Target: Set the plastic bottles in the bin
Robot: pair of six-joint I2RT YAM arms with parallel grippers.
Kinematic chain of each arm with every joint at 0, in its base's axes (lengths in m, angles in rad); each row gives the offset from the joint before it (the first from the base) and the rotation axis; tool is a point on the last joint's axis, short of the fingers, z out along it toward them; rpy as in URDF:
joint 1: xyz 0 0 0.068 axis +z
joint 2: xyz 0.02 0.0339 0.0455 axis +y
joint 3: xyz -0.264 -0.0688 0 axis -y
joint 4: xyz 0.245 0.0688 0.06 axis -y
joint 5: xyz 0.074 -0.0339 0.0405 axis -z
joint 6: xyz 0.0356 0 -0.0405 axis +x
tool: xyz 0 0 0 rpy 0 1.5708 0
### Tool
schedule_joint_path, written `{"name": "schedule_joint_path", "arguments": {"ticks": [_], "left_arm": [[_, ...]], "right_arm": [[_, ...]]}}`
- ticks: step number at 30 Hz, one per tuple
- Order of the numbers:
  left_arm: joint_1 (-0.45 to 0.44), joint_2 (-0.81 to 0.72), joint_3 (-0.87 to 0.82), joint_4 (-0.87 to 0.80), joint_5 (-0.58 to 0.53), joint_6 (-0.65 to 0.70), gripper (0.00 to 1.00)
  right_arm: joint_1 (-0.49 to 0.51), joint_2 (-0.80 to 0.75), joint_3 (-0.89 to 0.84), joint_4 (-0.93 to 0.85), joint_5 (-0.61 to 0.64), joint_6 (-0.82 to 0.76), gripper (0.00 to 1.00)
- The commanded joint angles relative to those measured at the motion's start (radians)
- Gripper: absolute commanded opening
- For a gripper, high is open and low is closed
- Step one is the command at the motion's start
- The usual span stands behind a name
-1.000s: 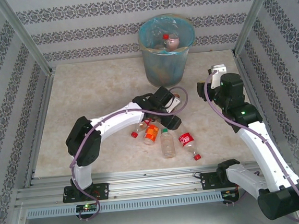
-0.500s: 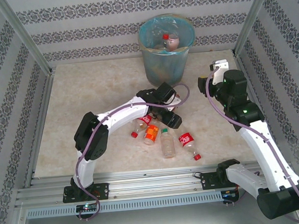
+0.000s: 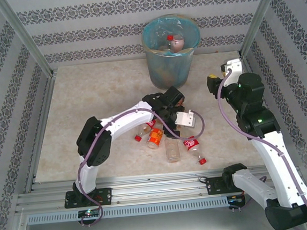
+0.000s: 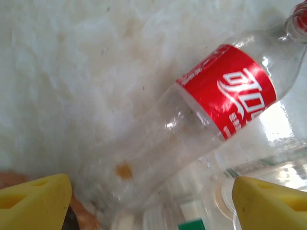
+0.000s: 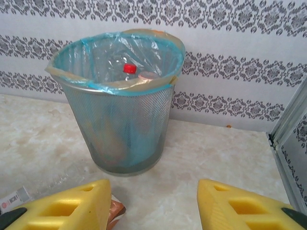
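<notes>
Several plastic bottles lie in a cluster in front of the left arm: an orange-labelled one (image 3: pixel 155 137), a clear one (image 3: pixel 172 149) and a red-labelled one (image 3: pixel 191 144). My left gripper (image 3: pixel 180 129) hangs open just over them. In the left wrist view the red-labelled bottle (image 4: pixel 225 96) lies slantwise between the yellow fingertips (image 4: pixel 33 201), and a green cap (image 4: pixel 192 224) shows below it. The bin (image 3: pixel 170 51), grey mesh with a blue liner, stands at the back with a red-capped bottle (image 3: pixel 170 38) inside. My right gripper (image 3: pixel 220 79) is open and holds nothing, facing the bin (image 5: pixel 120 100).
A fourth bottle with a red cap (image 3: pixel 138 138) lies left of the cluster. Patterned walls and metal posts close in the table on three sides. A small copper-coloured piece (image 5: pixel 115 211) shows by the right gripper's left finger.
The left wrist has turned, mostly in place, over the red-labelled bottle. The right arm has lifted a little.
</notes>
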Motion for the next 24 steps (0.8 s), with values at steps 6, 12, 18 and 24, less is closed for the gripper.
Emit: {"name": "schedule_joint_path", "arguments": {"ticks": [6, 12, 18, 24], "left_arm": [[-0.061, 0.098, 0.051, 0.070, 0.044, 0.213, 0.88], [-0.091, 0.142, 0.055, 0.111, 0.032, 0.246, 0.88], [-0.096, 0.190, 0.061, 0.178, 0.026, 0.222, 0.86], [-0.096, 0.234, 0.066, 0.226, 0.012, 0.208, 0.84]], "right_arm": [[-0.008, -0.041, 0.054, -0.023, -0.018, -0.034, 0.51], [-0.008, -0.057, 0.066, -0.043, -0.018, -0.040, 0.51], [-0.008, -0.053, 0.094, -0.067, -0.012, -0.067, 0.52], [-0.009, -0.045, 0.111, -0.065, -0.028, -0.069, 0.52]]}}
